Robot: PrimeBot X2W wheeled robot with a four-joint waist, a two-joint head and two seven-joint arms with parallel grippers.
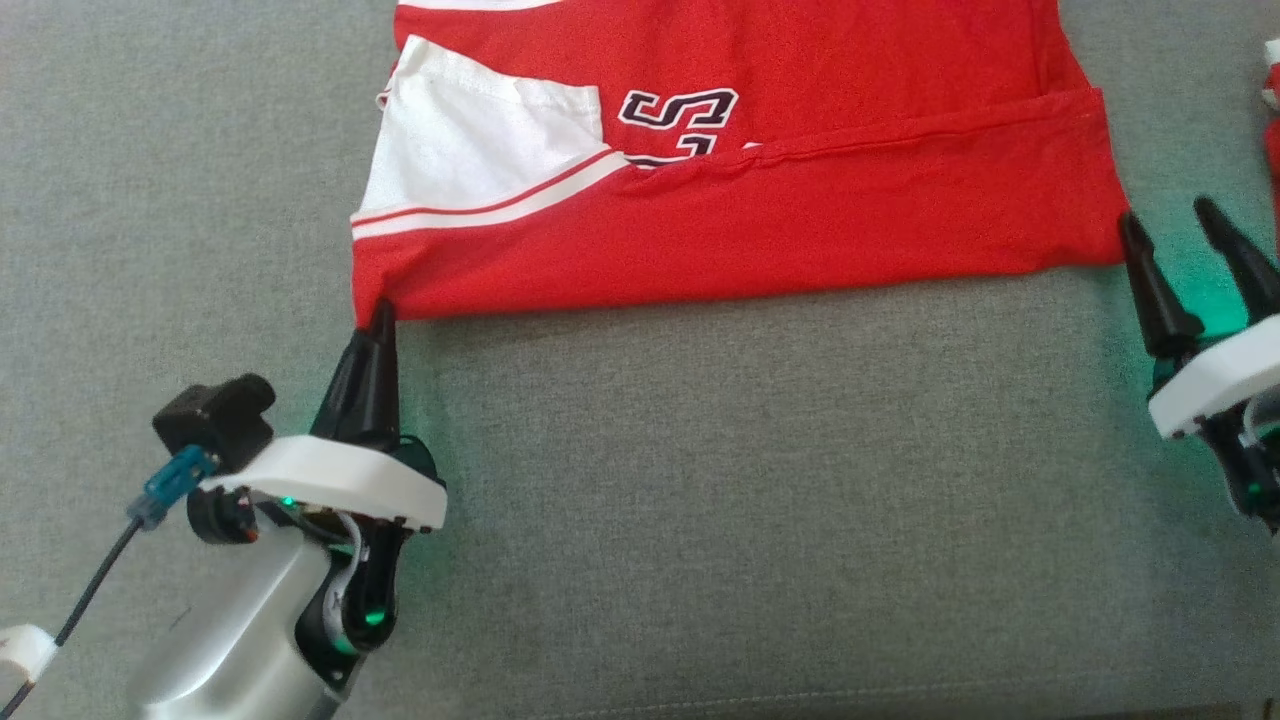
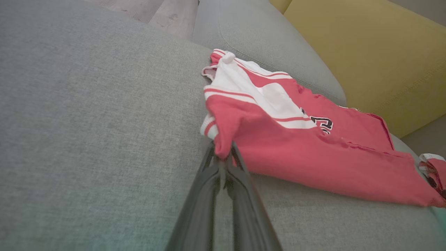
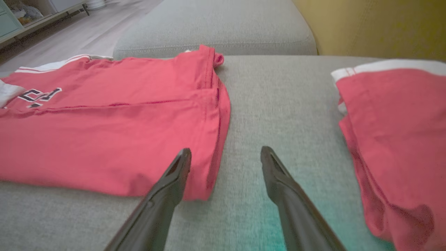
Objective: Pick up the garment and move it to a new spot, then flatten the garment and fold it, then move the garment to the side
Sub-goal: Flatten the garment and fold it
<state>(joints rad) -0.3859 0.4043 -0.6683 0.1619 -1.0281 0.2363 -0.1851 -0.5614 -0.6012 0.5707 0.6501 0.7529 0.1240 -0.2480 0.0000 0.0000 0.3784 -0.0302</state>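
The garment [image 1: 760, 200] is a red shirt with white sleeve panels and black lettering, lying partly folded on a grey couch cushion [image 1: 700, 480]. My left gripper [image 1: 380, 312] is shut on the garment's near left corner; in the left wrist view the gripper [image 2: 223, 155] pinches that red corner of the garment [image 2: 313, 153]. My right gripper [image 1: 1168, 225] stands open at the garment's near right corner. In the right wrist view the gripper [image 3: 225, 153] is open, its left finger over the edge of the garment [image 3: 115, 132], the other over bare cushion.
A second red and white garment [image 3: 393, 139] lies to the right on the same cushion, seen at the head view's right edge [image 1: 1272, 110]. A yellow backrest [image 2: 366, 52] rises behind the cushions. Wooden floor [image 3: 69, 35] lies past the couch's left end.
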